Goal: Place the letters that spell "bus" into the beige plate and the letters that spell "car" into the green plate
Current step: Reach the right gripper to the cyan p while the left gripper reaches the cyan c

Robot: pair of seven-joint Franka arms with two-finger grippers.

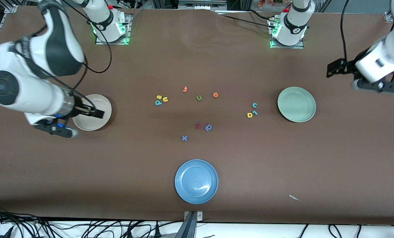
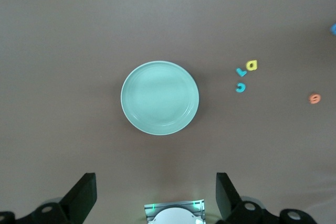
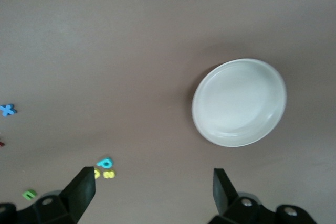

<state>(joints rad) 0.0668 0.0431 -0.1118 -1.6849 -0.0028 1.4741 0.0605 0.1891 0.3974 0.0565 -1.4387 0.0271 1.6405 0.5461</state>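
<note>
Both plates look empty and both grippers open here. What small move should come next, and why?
Probably the left gripper should swing from near the green plate toward the teal "c", thin "r" and yellow "a" lying beside that plate, toward the table's middle. It is open and empty. The right gripper hangs over the beige plate, also empty.

The bench point(image 1: 197, 59) wears a matt brown covering, smooth with faint creases near the arms' bases. The blue plate point(image 1: 196, 181) looks glazed and glossy, catching a bright highlight; the green plate point(image 1: 296, 104) and the beige plate point(image 1: 92, 112) have a softer, smooth sheen. The small letters, such as the teal c point(image 1: 254, 105), look matt and soft, while the arms' white shells look like glossy plastic.
</note>
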